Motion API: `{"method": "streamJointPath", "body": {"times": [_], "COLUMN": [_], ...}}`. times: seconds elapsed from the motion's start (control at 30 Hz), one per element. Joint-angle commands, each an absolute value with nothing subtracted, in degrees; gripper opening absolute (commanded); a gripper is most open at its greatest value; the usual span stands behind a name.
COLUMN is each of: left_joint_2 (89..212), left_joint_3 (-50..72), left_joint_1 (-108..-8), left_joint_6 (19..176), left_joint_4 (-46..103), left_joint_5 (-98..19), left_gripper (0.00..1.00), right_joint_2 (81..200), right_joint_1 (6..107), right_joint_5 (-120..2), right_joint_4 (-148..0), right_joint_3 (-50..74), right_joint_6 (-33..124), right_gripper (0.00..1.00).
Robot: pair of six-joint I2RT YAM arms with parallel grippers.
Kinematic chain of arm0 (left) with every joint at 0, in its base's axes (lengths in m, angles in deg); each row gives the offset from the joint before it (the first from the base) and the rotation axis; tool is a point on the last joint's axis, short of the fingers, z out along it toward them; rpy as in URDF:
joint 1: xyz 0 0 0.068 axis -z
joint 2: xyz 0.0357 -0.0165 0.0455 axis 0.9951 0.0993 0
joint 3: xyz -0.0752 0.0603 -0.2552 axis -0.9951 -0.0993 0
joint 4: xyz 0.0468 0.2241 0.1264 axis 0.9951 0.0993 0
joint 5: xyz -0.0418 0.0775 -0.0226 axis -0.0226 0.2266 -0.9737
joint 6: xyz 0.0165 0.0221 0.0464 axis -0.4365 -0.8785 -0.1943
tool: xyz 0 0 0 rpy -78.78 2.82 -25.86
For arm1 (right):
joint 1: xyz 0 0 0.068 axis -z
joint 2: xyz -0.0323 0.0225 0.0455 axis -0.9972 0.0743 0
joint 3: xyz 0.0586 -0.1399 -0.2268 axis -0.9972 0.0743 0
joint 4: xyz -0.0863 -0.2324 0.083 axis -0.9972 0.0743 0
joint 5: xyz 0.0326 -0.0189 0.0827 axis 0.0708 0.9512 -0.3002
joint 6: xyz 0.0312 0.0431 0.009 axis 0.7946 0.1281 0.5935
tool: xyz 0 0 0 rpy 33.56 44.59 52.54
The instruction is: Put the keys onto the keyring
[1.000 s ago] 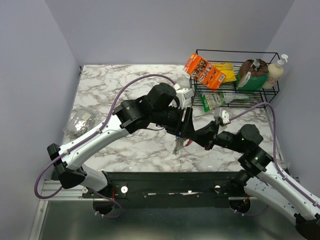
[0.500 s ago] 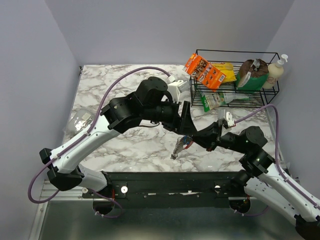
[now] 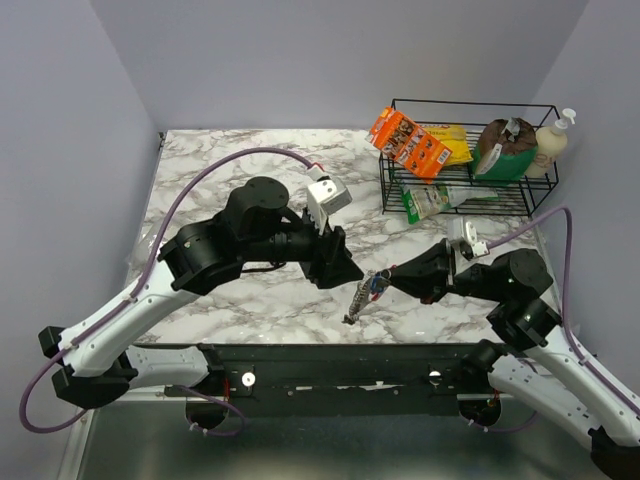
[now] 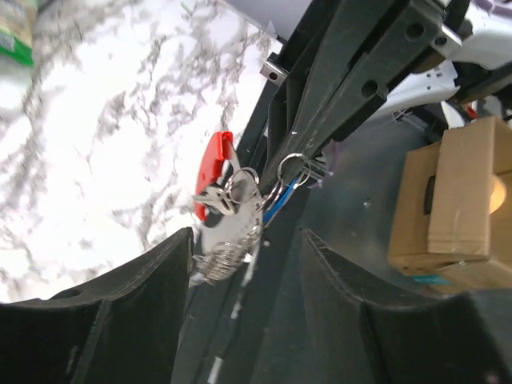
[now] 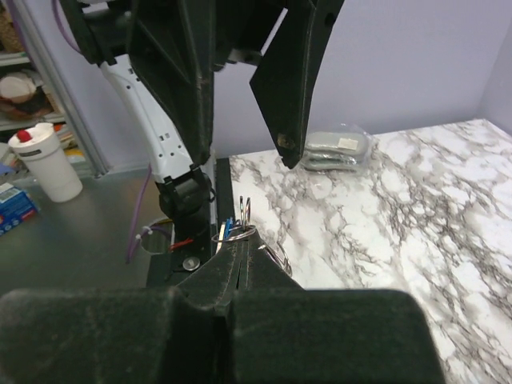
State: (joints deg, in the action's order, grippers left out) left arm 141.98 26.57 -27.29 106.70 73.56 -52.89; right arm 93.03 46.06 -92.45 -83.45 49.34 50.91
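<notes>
Top external view: the right claw [image 3: 388, 278] is shut tight on the keyring [image 3: 357, 302], over the bench [image 3: 200, 180]. The keyring hangs down from the claw's tip as a thin grey strip, with a bit of red at the top. I cannot tell if its low end touches the bench. The keys [image 3: 374, 284] are bunched up right at the tip of the claw, and one shows a bit of blue. The left claw [image 3: 338, 262] is open and has nothing in it. It is just beside the bunch, on the left, not touching it

Left wrist view: the two dark fingers [image 4: 120, 312] of the left claw stand wide apart at the bottom. The bunch of keys hangs in the gap, farther off, and touches neither finger. The red piece [image 4: 214, 164] is on the left of the bunch, and the blue key [image 4: 276, 204] is on the right. The right claw comes in from the top right, shut, with a thin ring pinched at its tip

Right wrist view: the right claw's own fingers are pressed together at the bottom, and the thin ring and a bit of the blue key poke up from the tip. The left claw's fingers hang above, wide apart. A clear bag [image 5: 336, 148] lies on the bench behind
</notes>
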Motion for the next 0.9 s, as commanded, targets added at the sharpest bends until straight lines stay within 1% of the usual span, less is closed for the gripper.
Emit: {"method": "streamJointPath", "body": {"times": [0.0,0.07,0.13,0.3,0.5,0.67,0.87], "left_joint_2": [137.2,136.5,136.6,137.9,139.4,140.1,140.9], "left_joint_3": [20.2,18.6,18.0,17.1,17.6,18.0,18.6], "left_joint_1": [-27.5,-27.5,-27.5,-27.5,-27.5,-27.4,-27.4], "left_joint_6": [101.1,101.0,101.0,101.7,101.4,100.4,99.4], "left_joint_4": [61.6,59.2,57.8,54.9,55.7,57.9,60.3], "left_joint_5": [-56.5,-58.2,-59.8,-65.0,-68.9,-68.9,-69.8], "left_gripper": [0.53,0.52,0.47,0.4,0.41,0.41,0.38], "right_joint_2": [93.8,94.1,94.4,95.0,94.8,95.0,95.3], "right_joint_1": [45.9,45.9,45.9,45.9,45.9,45.9,45.9], "right_joint_5": [-99.1,-99.6,-100.7,-101.4,-100.7,-100.7,-100.6], "right_joint_4": [-84.3,-85.0,-85.0,-85.1,-85.3,-85.2,-85.3], "right_joint_3": [46.4,46.3,46.0,45.8,46.1,46.0,45.9], "right_joint_6": [52.1,52.3,52.5,52.9,53.0,53.1,53.1], "right_gripper": [0.0,0.0,0.0,0.0,0.0,0.0,0.0]}}
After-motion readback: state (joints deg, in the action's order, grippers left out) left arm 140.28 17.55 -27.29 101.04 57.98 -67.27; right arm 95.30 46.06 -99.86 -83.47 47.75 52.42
